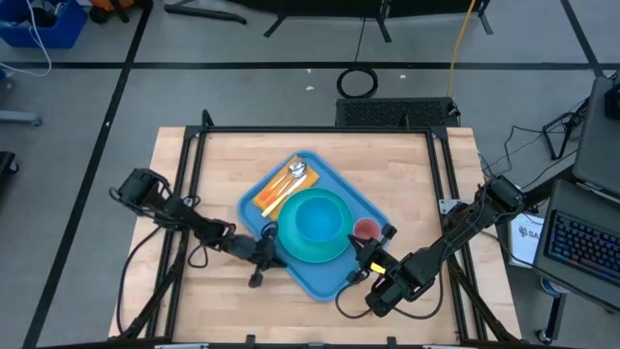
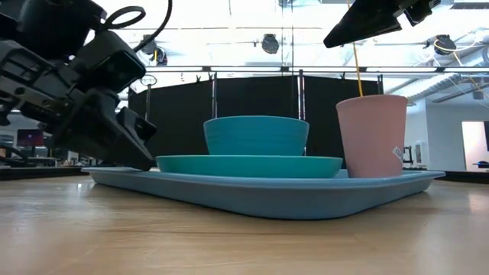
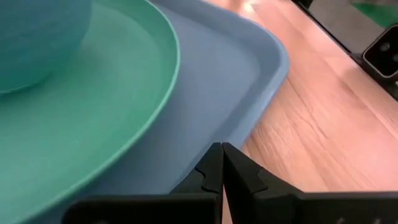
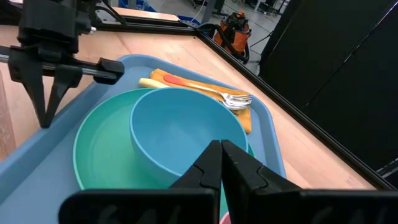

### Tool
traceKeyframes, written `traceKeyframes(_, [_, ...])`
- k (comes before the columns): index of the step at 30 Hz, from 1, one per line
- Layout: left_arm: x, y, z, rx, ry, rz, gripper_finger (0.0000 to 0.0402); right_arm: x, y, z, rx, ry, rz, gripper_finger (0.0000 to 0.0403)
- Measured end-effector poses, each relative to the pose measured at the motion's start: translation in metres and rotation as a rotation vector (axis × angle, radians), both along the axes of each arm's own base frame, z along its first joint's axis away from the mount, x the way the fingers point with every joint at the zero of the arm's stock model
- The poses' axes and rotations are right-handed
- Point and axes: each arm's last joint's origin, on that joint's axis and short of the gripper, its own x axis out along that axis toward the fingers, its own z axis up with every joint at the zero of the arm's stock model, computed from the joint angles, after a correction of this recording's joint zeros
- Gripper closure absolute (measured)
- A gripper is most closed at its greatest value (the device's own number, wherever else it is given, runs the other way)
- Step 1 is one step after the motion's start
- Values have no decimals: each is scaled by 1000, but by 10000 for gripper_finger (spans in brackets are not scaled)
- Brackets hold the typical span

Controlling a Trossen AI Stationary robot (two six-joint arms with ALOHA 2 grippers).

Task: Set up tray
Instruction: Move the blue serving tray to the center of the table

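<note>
Light-blue rectangular tray (image 1: 373, 207) lies flat, angled, mid-table, loaded with dishes

High view straight down, low view level at tabletop, wrist views close, all sharing the tray (image 1: 372, 207).

Both arms are matte black, built of slim links with chunky joint housings, and black cables loop loosely along them. The left gripper (image 1: 268, 237) and right gripper (image 1: 374, 254) end in flat, dark, wedge-shaped fingers (image 4: 45, 93) with angular, notched tips.
</note>
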Motion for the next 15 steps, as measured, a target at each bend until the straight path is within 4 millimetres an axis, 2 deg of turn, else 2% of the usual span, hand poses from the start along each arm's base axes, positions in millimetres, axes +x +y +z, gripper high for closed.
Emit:
traceKeyframes(5, [-9,-6,1,56,67,4,399,0,0,0,0,0,0,403])
traceKeyframes(8, [-22,-9,1,116,145,-14,395,0,0,0,1,0,0,403])
traceKeyframes(15, [-54,-8,23,309,225,101,396,0,0,0,5,-5,0,403])
